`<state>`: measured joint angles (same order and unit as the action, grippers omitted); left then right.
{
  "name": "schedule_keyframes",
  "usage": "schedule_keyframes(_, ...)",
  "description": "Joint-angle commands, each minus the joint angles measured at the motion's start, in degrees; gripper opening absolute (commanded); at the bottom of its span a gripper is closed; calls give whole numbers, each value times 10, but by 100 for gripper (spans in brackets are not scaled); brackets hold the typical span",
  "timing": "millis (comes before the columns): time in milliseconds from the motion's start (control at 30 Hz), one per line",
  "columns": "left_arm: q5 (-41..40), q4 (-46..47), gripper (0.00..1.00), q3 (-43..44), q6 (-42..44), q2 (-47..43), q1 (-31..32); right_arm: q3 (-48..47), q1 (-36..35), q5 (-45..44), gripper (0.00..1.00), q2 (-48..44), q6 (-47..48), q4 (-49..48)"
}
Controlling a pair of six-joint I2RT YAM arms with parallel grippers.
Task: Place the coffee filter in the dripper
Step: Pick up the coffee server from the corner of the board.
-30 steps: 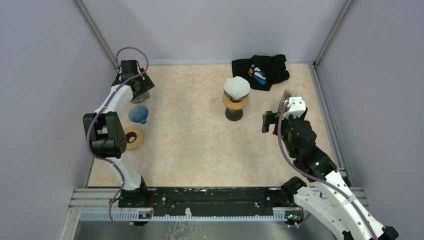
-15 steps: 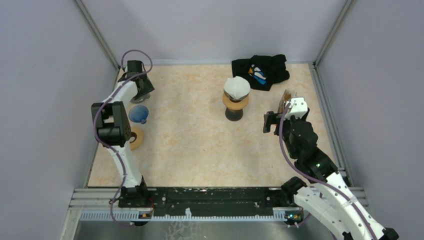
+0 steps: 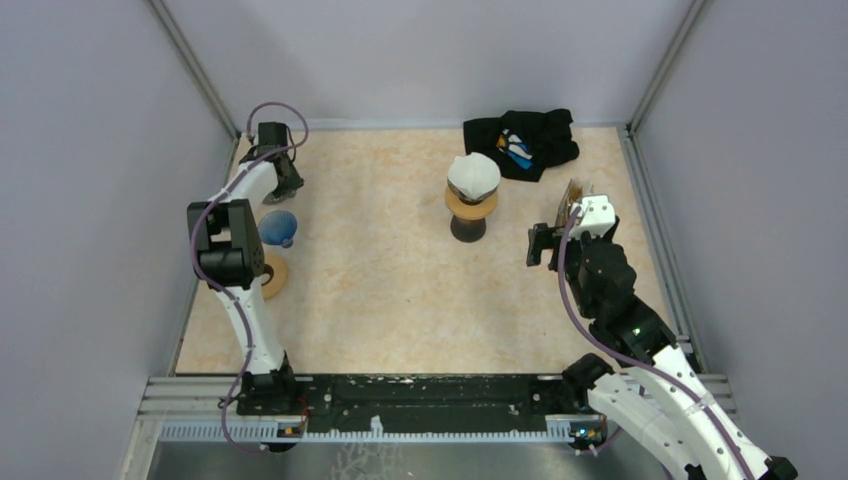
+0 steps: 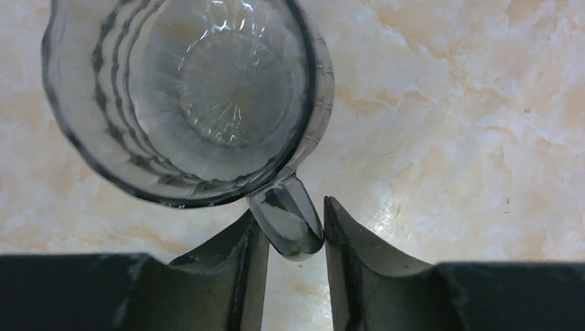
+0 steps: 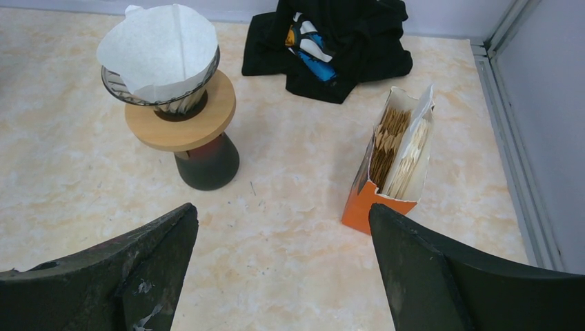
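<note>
Coffee filter (image 5: 157, 52), white and open, is seated in the dripper (image 5: 116, 84) near the middle of the table (image 5: 69, 179). The dripper is held up by a wooden ring (image 5: 181, 127) on a dark stand (image 5: 207, 164). Far off at the left side, the handle (image 4: 281, 205) of a glass cup (image 4: 207, 89) is caught between the fingers of the left gripper (image 4: 291, 215). That gripper is mostly closed, but whether the handle is squeezed tight cannot be told. The right gripper (image 5: 283, 207) is opened wide and nothing is held in it. An orange box (image 5: 393, 165) of filters is stood upright near a black cloth (image 5: 331, 41).
</note>
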<state>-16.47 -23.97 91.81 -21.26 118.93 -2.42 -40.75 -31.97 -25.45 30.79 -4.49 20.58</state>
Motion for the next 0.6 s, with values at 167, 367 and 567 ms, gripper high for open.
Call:
schedule_keyframes(167, 42, 5, 24, -11, 34, -7, -2, 1, 4, -6, 94, -9, 6, -31)
schedule_keyframes(367, 106, 29, 15, -53, 49, -42, 13, 2, 4, -7, 94, -15, 5, -31)
schedule_keyframes(567, 148, 44, 10, -100, 43, -93, 45, 4, 4, -12, 94, -20, 5, -31)
